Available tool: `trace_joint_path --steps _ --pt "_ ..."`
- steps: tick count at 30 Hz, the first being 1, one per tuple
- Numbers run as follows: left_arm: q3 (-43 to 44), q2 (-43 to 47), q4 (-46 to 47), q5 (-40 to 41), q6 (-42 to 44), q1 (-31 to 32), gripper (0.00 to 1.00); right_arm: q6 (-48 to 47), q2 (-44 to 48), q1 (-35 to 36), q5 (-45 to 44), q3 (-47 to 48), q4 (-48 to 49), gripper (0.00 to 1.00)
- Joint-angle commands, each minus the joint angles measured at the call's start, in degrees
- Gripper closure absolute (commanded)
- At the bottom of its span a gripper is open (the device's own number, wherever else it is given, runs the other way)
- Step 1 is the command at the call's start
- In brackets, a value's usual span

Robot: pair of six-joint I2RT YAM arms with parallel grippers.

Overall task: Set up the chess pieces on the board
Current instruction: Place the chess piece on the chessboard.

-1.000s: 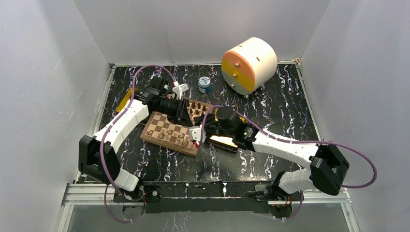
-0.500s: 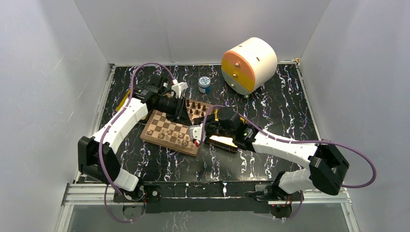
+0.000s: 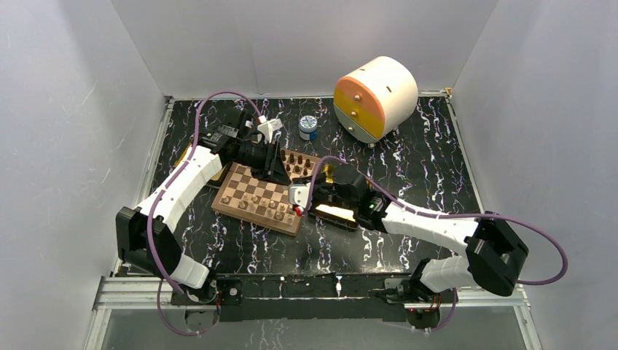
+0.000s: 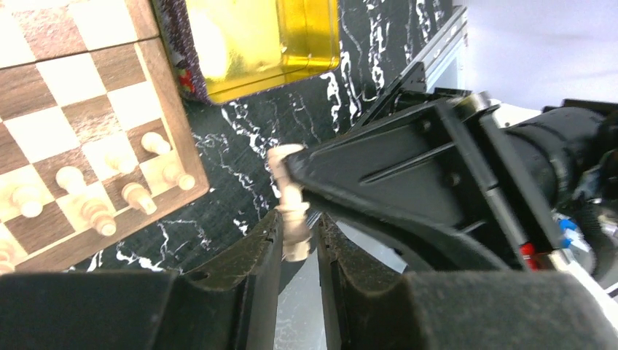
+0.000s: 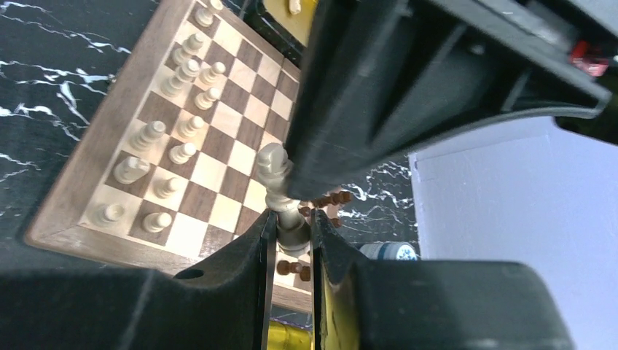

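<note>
left jaws: closed on a pale piece (image 4: 294,219), pinched at its base and held clear of the surface.
right jaws: closed on the same pale piece (image 5: 279,191), gripped low on its stem, hanging above the board (image 5: 93,149).
just beyond the left jaws: in your left wrist view the held piece sits past the board's corner, over the black surface (image 4: 240,157), with the gold tray (image 4: 262,40) further on.
just beyond the right jaws: the pale rows (image 5: 169,120) stand along one rim in two lines. they look to have gaps.
further out: dark pieces (image 3: 297,162) stand on the far side, apart from the pale ones.
step in hand: you are handing over, one pale piece in both grippers, not set down yet.
next move: let go of the shared piece with the left jaws and draw the arms apart. bring in only the arm that keeps the piece, since the two wrists are close together.
</note>
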State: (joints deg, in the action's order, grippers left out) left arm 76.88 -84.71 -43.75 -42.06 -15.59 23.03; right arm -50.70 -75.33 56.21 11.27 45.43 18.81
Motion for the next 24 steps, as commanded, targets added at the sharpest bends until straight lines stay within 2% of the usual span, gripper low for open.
trace_joint_path --steps 1,7,12,19,24 --pt "2.85 2.43 4.96 -5.07 -3.93 0.44 0.75 2.63 1.00 0.44 1.62 -1.96 4.53 0.99" --pt "2.79 2.02 6.52 -4.38 -5.46 0.44 0.69 4.19 1.10 0.46 0.55 -3.51 7.49 0.99" --pt "2.92 2.97 6.94 2.02 -6.73 0.45 0.67 7.55 2.02 0.48 -1.76 -4.94 9.22 0.98" --pt "3.56 5.06 8.04 10.38 -9.90 0.45 0.65 21.75 3.43 0.48 -7.20 -7.33 15.27 0.99" --pt "2.23 7.52 11.47 12.18 -12.46 0.44 0.62 33.75 2.30 0.48 -10.86 -6.33 16.86 0.99"
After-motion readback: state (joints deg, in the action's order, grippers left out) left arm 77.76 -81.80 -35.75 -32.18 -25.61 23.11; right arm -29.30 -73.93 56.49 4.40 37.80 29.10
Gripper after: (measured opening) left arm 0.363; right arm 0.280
